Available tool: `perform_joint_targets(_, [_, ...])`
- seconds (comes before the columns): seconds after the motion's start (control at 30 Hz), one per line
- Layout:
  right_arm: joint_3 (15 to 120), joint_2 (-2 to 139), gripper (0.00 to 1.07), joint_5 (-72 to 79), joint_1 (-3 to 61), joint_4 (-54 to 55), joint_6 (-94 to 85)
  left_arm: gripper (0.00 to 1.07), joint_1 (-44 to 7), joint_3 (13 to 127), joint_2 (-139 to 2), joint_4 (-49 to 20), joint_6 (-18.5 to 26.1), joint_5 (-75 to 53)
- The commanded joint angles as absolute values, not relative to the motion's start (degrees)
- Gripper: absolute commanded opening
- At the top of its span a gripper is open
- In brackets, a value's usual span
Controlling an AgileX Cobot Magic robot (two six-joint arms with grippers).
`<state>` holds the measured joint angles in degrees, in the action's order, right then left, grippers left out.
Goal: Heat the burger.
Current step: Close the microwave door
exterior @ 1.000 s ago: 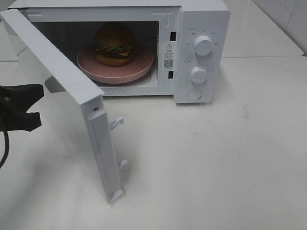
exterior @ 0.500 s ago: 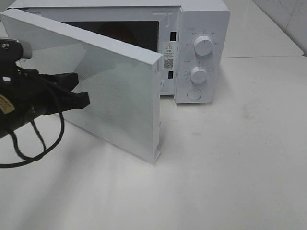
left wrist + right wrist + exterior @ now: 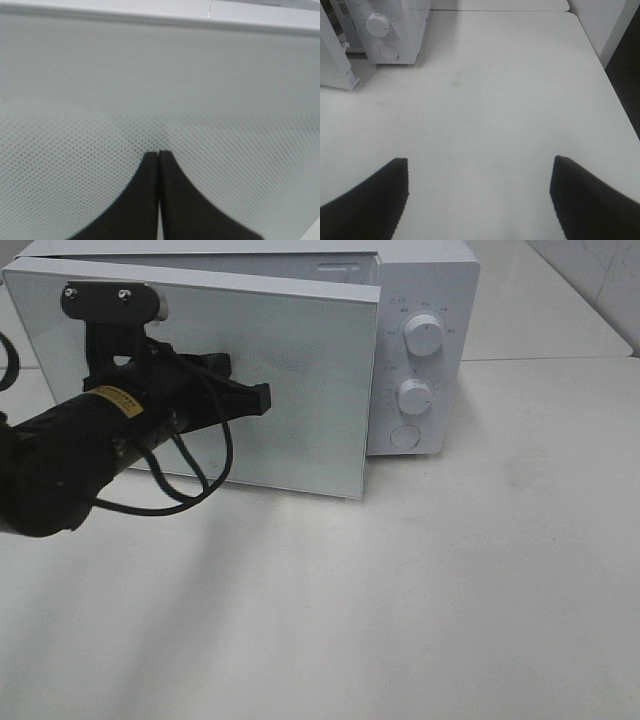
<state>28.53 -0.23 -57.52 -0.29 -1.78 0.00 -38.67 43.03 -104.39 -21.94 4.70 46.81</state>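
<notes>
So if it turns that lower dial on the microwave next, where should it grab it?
Probably by the lower dial's round rim, pinched across opposite sides, coming straight at the front panel. The dial stands out from the panel and faces forward, and the open right gripper holds nothing and is on that side.

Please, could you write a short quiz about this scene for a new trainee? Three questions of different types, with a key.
1. True or false: the white, dot-patterned door of the white microwave oven stands wide open.
2. The fingers of the black left gripper are: A) spread apart; B) shut together, tips at the door; C) around a knob.
3. Which gripper hangs open over the white table?
Key: 1 false, it is almost closed; 2 B; 3 the right gripper.
</notes>
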Motion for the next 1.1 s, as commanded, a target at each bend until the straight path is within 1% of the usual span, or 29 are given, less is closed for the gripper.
perform_joint_targets(0.03, [28.42,-1.78,0.76,-57.12,-0.46,-1.83,0.63,0.00,-39.53,48.41,-106.97,-26.87,7.96,44.29])
perform_joint_targets(0.07, [28.42,-1.78,0.76,-57.12,-0.46,-1.83,0.63,0.00,-39.48,50.59,-108.17,-28.59,9.05,44.00])
perform_joint_targets(0.43, [28.42,-1.78,0.76,-57.12,-0.46,-1.83,0.63,0.00,-39.48,57.58,-112.19,-31.63,12.72,40.97])
perform_joint_targets(0.5, [28.42,-1.78,0.76,-57.12,-0.46,-1.83,0.63,0.00,-39.42,60.05,-113.67,-34.95,13.64,40.79])
perform_joint_targets(0.57, [28.42,-1.78,0.76,-57.12,-0.46,-1.83,0.63,0.00,-39.42,60.56,-113.96,-35.58,14.21,40.68])
perform_joint_targets(0.6, [28.42,-1.78,0.76,-57.12,-0.46,-1.83,0.63,0.00,-39.25,61.82,-114.53,-36.15,15.47,40.22])
perform_joint_targets(0.63, [28.42,-1.78,0.76,-57.12,-0.46,-1.83,0.63,0.00,-39.25,61.82,-114.53,-36.15,15.47,40.22])
perform_joint_targets(0.7, [28.42,-1.78,0.76,-57.12,-0.46,-1.83,0.63,0.00,-39.25,63.54,-115.11,-36.21,17.02,40.16])
perform_joint_targets(0.83, [28.42,-1.78,0.76,-57.12,-0.46,-1.83,0.63,0.00,-39.25,64.52,-115.28,-36.21,17.25,40.05])
perform_joint_targets(0.93, [28.42,-1.78,0.76,-57.12,-0.46,-1.83,0.69,0.00,-38.27,65.72,-115.91,-36.04,17.25,40.05])
perform_joint_targets(1.1, [28.42,-1.78,0.76,-57.12,-0.46,-1.83,0.74,0.00,-37.76,65.89,-114.99,-35.12,17.36,36.90])
